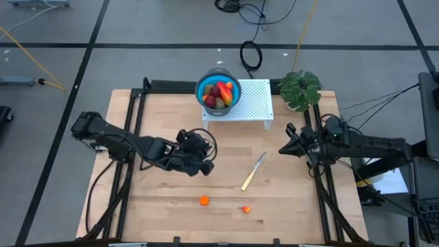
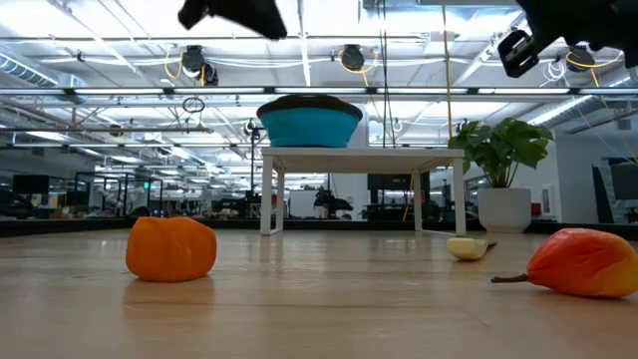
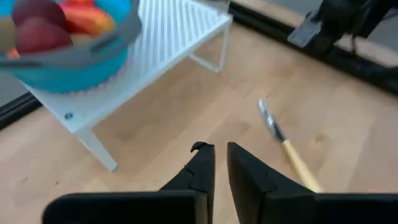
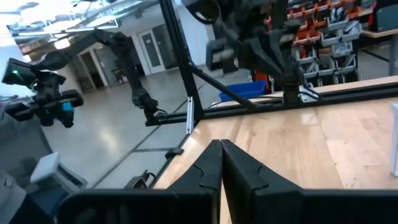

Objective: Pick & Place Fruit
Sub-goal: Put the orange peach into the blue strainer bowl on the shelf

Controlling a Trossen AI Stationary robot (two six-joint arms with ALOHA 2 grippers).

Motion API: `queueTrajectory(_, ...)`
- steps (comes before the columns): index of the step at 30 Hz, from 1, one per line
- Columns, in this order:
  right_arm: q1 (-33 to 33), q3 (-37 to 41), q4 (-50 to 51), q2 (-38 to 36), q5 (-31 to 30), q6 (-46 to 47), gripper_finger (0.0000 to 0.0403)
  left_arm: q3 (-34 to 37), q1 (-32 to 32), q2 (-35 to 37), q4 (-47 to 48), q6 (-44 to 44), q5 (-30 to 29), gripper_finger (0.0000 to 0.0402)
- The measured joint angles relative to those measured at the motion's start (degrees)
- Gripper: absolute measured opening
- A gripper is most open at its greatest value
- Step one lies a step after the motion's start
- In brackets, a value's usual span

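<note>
A blue bowl (image 1: 218, 92) stands on a white perforated rack (image 1: 250, 103) at the table's far side. It holds several pieces of fruit (image 1: 218, 92): dark red, red-yellow and brown-green. Two small orange pieces lie on the wood near the near edge, one (image 1: 204, 201) (image 2: 171, 249) left of the other (image 1: 247, 209) (image 2: 583, 262). My left gripper (image 1: 208, 162) (image 3: 216, 152) hovers above the table's middle, on the near side of the rack. It is open by a narrow gap and holds nothing. My right gripper (image 1: 282, 149) (image 4: 221, 146) waits shut at the table's right side.
A slim yellow-handled knife (image 1: 253, 171) (image 3: 287, 148) lies between the grippers, right of my left gripper. A leafy green plant (image 1: 300, 89) in a white pot stands at the far right corner beside the rack. Bare wood lies around the two orange pieces.
</note>
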State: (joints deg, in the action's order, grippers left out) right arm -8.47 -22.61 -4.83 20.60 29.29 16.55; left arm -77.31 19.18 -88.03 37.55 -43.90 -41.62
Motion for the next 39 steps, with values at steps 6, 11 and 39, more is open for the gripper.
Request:
queueTrajectory(6,8.3,0.0,-5.5,7.4,-10.5,-1.6,0.0000,10.7,-1.8,3.7,-12.1,4.6,7.8,0.0006)
queueTrajectory(11,15.2,0.0,-11.4,13.3,-20.1,-3.0,0.0000,21.9,-4.7,10.1,-28.2,12.7,15.6,0.0013)
queueTrajectory(39,40.3,-44.6,23.1,59.0,-38.0,-10.0,0.0000,57.1,-9.2,49.7,-40.8,21.8,25.2,0.0027)
